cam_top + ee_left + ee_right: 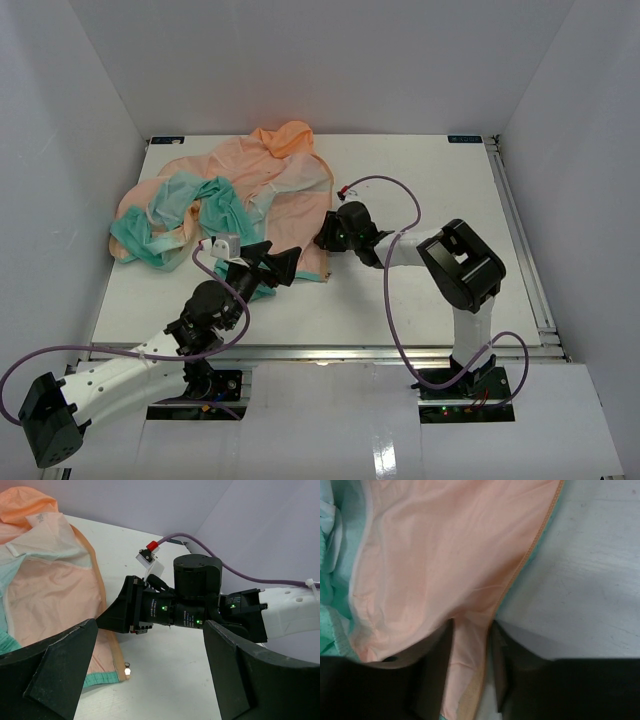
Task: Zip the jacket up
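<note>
The jacket [250, 180] lies crumpled at the table's back left, peach-orange with teal sleeves and hem. Its front edge with the zipper tape [530, 555] runs down to the near hem corner, where a small metal zipper end [128, 669] shines. My right gripper [322, 240] is low over that edge; its fingers [497, 650] stand either side of a strip of the jacket [445, 555], narrowed but with a gap showing. My left gripper [275, 262] hovers wide open near the hem corner of the jacket [45, 590], with nothing between its fingers [50, 675].
The right arm's wrist [195, 595] is straight ahead of my left gripper, close by. A purple cable [395, 190] loops over the table's middle. White walls enclose the table on three sides, and a metal rail [520, 230] runs along its right edge.
</note>
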Robot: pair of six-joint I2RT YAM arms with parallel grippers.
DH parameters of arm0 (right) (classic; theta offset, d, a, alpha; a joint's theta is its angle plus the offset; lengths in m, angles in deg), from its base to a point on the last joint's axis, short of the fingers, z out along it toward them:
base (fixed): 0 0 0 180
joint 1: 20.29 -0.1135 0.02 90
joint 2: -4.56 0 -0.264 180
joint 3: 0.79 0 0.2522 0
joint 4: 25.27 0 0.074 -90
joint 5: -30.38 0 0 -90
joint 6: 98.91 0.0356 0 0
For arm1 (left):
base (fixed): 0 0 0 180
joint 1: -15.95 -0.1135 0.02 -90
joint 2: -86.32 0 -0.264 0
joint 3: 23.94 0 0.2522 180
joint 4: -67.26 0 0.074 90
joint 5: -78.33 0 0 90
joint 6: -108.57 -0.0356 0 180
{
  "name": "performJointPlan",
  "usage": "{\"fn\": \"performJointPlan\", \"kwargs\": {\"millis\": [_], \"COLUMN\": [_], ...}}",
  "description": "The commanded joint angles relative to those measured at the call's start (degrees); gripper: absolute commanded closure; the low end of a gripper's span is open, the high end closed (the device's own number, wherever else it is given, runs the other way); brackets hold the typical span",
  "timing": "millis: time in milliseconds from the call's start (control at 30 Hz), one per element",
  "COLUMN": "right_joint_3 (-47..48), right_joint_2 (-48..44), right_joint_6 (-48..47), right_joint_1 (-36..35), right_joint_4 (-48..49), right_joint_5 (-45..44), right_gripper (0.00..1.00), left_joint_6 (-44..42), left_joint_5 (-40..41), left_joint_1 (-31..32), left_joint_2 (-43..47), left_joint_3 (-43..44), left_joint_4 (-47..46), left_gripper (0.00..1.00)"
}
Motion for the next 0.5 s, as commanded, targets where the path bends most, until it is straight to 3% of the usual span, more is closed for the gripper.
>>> {"fn": "performJointPlan", "kwargs": {"millis": [0,100,267,467], "right_joint_3": [-0.2,-2.7,-9.0,-12.1], "right_joint_2": [1.1,-2.9,-13.0,-26.5], "right_joint_6": [2.2,1.5,-1.7,-10.1], "right_joint_1": [-0.6,1.0,8.8,22.4], "right_joint_4": [-1.6,-3.5,-9.4,-23.6], "right_joint_5": [-1.2,-3.6,-6.6,-7.9], "right_gripper": [0.73,0.92,0.92,0.92], "left_joint_6": [0.3,0.2,-0.2,0.0], "left_joint_5": [0.2,0.3,0.7,-0.5], "left_joint_1": [0.3,0.4,0.3,0.3], "left_joint_2": [0.0,-0.4,-1.6,-3.2], "left_joint_3": [-0.1,-0.1,-0.2,0.3], "left_joint_4": [-0.7,-1.0,-1.5,-1.6], "left_gripper": [0.03,0.03,0.03,0.03]}}
